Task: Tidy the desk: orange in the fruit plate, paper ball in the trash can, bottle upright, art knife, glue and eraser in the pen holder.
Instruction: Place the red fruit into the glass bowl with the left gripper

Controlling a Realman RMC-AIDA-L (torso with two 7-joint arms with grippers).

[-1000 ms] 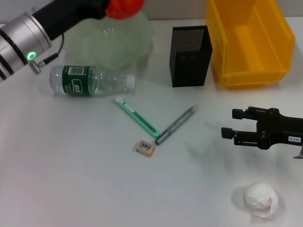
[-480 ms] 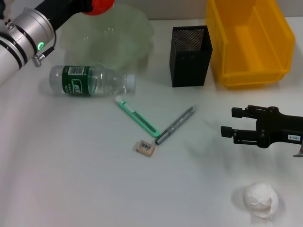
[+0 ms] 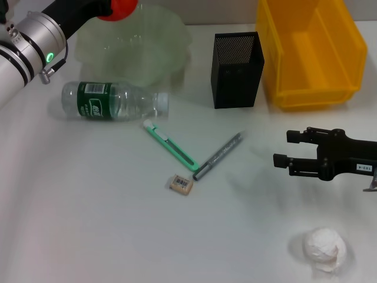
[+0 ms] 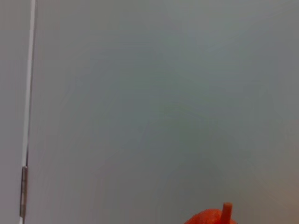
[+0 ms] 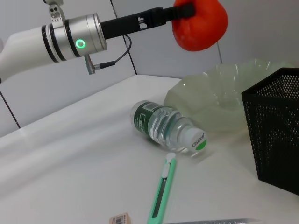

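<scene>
At the far left, the left gripper (image 3: pixel 109 7) pinches the orange (image 3: pixel 117 8) between its fingers and holds it in the air over the far left rim of the pale green fruit plate (image 3: pixel 154 47). The step in hand appears to be setting the fruit into that plate. To do it well, the arm would carry the orange inward until it hangs over the middle of the plate, lower it close to the bottom, and only then spread the fingers, so the round fruit does not roll over the shallow wavy rim.

Just near of the plate, the bottle (image 3: pixel 113 101) lies on its side on the white worktop (image 3: pixel 88 224). Toward the centre lie the green art knife (image 3: pixel 171 146), the eraser (image 3: pixel 181 184) and the grey glue stick (image 3: pixel 219 155), whose near end touches the knife's tip. The black mesh pen holder (image 3: pixel 237 69) stands beyond them, with the yellow bin (image 3: pixel 311 52) on its right.

On the right, the right gripper (image 3: pixel 281 147) hovers with fingers spread, holding nothing. The paper ball (image 3: pixel 323 248) sits near of it.
</scene>
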